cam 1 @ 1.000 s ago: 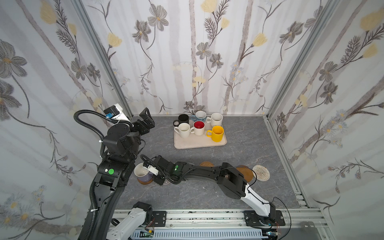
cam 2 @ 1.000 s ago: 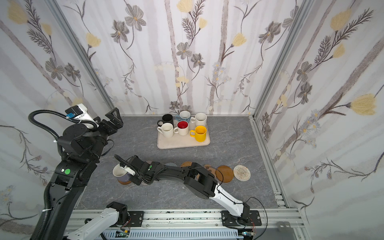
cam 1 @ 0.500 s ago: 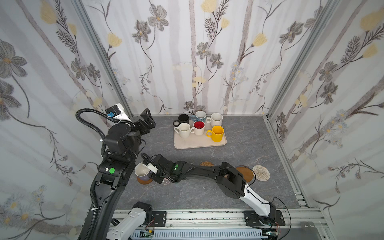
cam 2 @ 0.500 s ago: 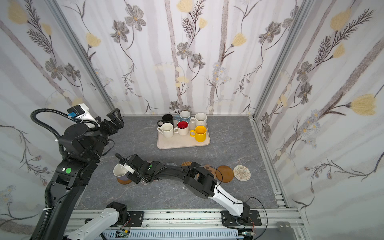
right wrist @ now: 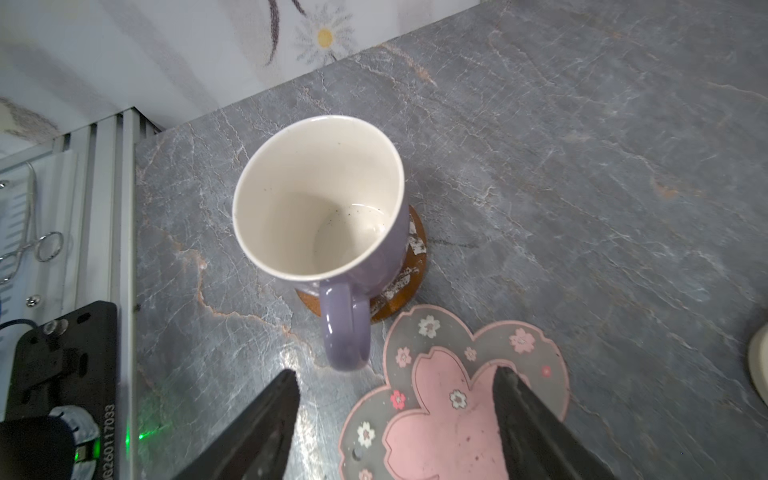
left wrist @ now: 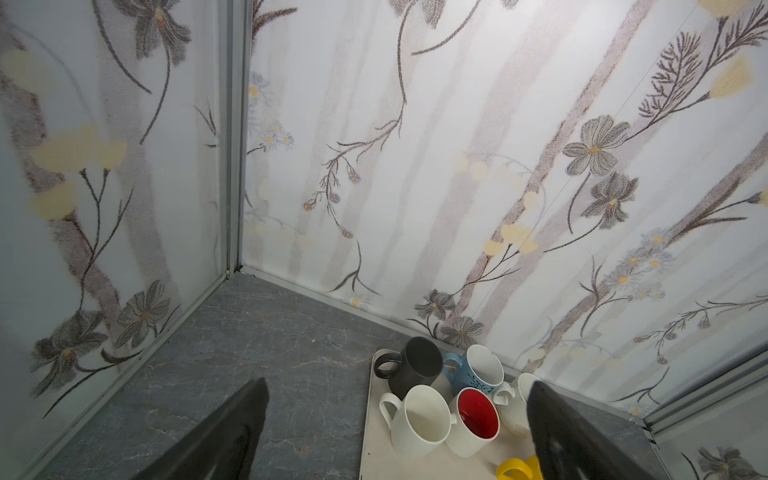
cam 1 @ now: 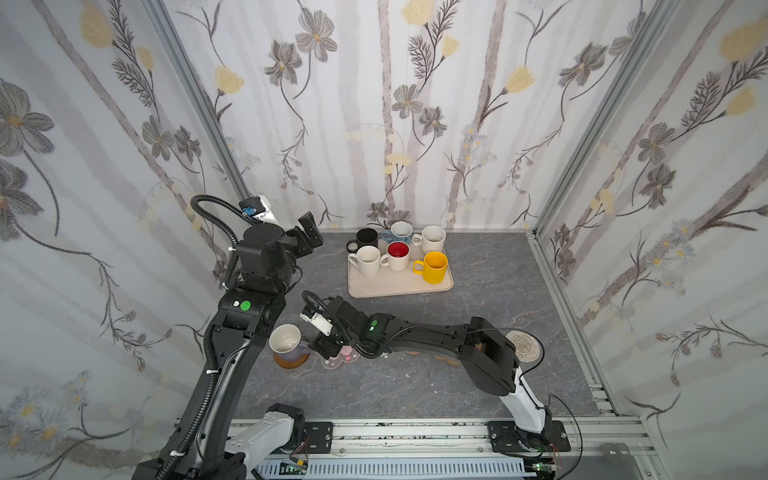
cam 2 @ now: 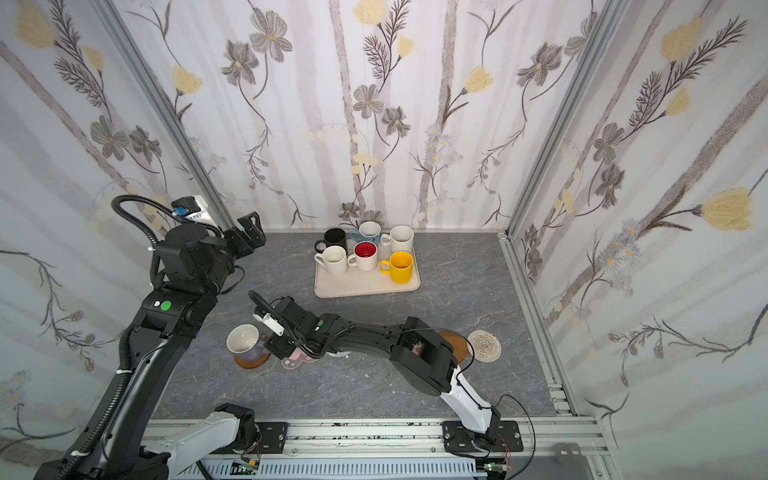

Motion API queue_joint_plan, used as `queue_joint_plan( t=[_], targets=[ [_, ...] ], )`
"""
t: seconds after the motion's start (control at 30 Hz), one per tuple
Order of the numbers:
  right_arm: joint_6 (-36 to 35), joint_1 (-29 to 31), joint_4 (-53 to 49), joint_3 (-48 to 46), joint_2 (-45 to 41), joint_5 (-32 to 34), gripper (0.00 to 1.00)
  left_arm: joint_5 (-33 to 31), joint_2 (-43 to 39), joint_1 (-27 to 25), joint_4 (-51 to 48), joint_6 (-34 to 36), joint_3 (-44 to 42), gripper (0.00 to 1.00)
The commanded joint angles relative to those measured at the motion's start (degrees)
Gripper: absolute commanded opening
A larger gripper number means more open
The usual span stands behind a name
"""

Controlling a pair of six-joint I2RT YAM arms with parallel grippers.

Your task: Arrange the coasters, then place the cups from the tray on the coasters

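Observation:
A lavender cup (cam 1: pixel 285 340) (cam 2: pixel 243 338) (right wrist: pixel 320 199) stands upright on a brown wooden coaster (cam 1: pixel 291 362) (right wrist: pixel 409 286) at the front left. My right gripper (cam 1: pixel 316 348) (right wrist: pixel 395 374) is open just behind the cup's handle, touching nothing. It hovers over the pink blossom coaster (cam 1: pixel 345 356) (cam 2: pixel 297 360) (right wrist: pixel 449 399). The cream tray (cam 1: pixel 399 286) (cam 2: pixel 361 289) (left wrist: pixel 374 457) at the back holds several cups, among them black (cam 1: pixel 368 237), yellow (cam 1: pixel 434 266) and red-inside (cam 1: pixel 398 253). My left gripper (cam 1: pixel 309 232) (cam 2: pixel 249 230) (left wrist: pixel 399 384) is open and raised left of the tray.
A white woven round coaster (cam 1: pixel 527 345) (cam 2: pixel 484 345) lies at the right, beside a brown wooden disc (cam 2: pixel 457 345) that my right arm partly hides. Floral walls close in three sides. An aluminium rail (cam 1: pixel 415 432) runs along the front edge.
My right gripper has opened, let go of the lavender cup and drawn back a little from its handle. The cup stays on the wooden coaster. The left arm has moved a little towards the tray.

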Motion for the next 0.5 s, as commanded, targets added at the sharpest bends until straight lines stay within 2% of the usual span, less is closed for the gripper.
queue_joint_plan(
  t=[0.0,0.07,0.1,0.13,0.27,0.47],
  targets=[
    [1.9,-1.19,7.49,-5.58,-5.36,-1.41,0.77,2.69,3.59,0.47,1.29,0.58,2.16,1.0],
    [2.64,-2.2,9.11,-9.76,-9.01,-1.46,0.8,3.09,6.7,0.66,1.29,1.02,3.49,0.98],
    [3.0,-2.79,9.9,-11.99,-10.95,-1.64,0.85,3.08,8.61,0.81,1.34,1.39,4.2,0.97],
    [3.41,-3.53,10.65,-14.33,-12.86,-1.8,0.99,2.88,10.87,0.86,1.47,1.88,4.81,0.95],
    [4.78,-6.44,12.8,-22.48,-20.68,-2.2,1.0,0.49,21.02,1.01,2.74,4.0,6.84,0.85],
    [7.05,-11.51,14.58,-33.56,-31.24,-1.74,1.0,3.99,33.65,1.89,3.93,3.35,11.24,0.73]
  ],
)
